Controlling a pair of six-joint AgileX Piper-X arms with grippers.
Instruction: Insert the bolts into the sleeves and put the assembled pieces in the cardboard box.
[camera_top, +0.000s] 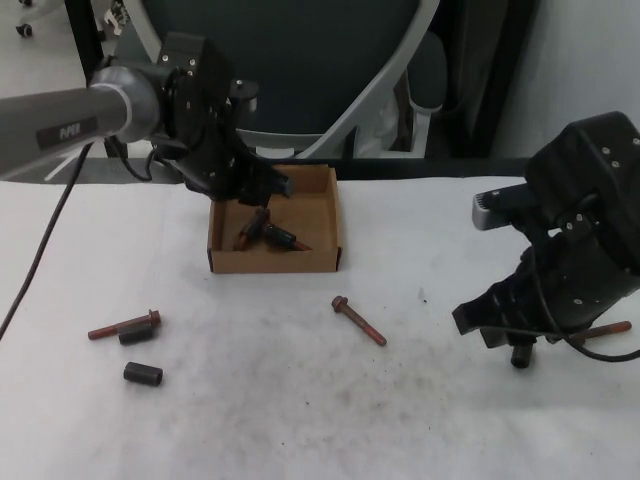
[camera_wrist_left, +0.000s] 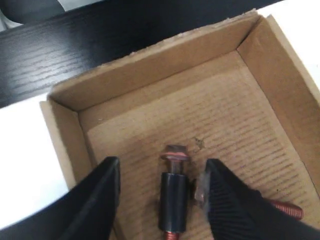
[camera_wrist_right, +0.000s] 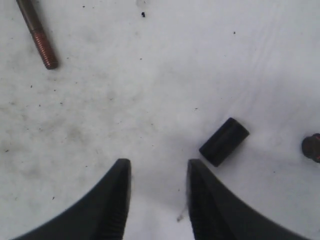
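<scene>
Assembled piece (camera_wrist_left: 175, 200) flat on cardboard box (camera_wrist_left: 150, 70) floor, long axis along gap between fingers, bolt head toward far wall, threaded tip toward wrist. Left gripper (camera_wrist_left: 159, 172) spread wide, straddling it, gripping nothing. Looks like drop-off; best exit straight up, fingers apart, no nudging. Right gripper (camera_wrist_right: 157, 167) also agape, empty, low over table (camera_wrist_right: 125, 90). Loose sleeve (camera_wrist_right: 224, 141) just outside 1 finger, lying diagonal; needs centring, jaws across its short side
</scene>
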